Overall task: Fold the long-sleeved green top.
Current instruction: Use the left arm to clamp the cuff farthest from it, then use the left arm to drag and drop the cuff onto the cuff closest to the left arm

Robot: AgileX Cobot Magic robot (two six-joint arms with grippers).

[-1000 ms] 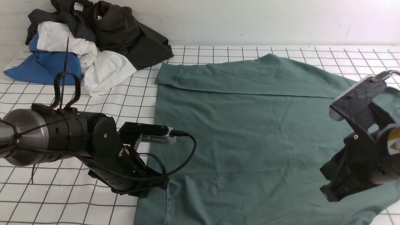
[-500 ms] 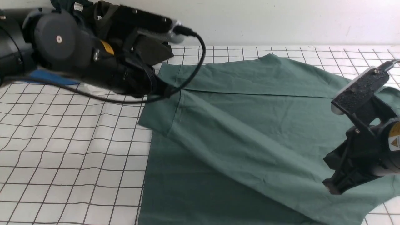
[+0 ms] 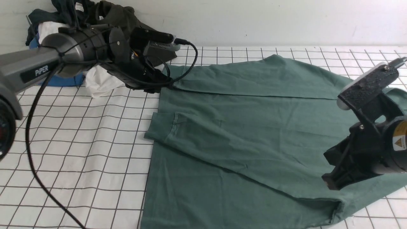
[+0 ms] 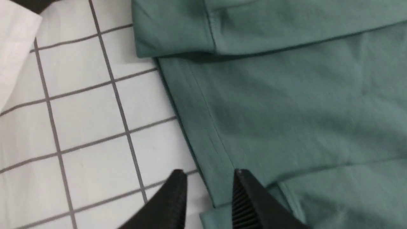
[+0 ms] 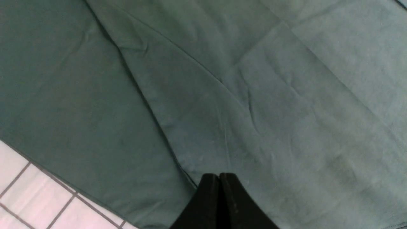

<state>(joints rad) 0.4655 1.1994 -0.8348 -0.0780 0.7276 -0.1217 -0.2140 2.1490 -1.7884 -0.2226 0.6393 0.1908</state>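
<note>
The green long-sleeved top (image 3: 260,121) lies flat on the gridded table (image 3: 79,152), long axis left to right, one sleeve slanting across its body. The left gripper (image 4: 208,173), jaws parted and empty, hovers at the top's far-left edge and seems best placed to take it; the right gripper (image 5: 218,178), closed on nothing, hangs above the near-right part

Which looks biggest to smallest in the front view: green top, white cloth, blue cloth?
1. Green top
2. White cloth
3. Blue cloth
The left arm hides part of both cloths, so their order is unsure.
</note>
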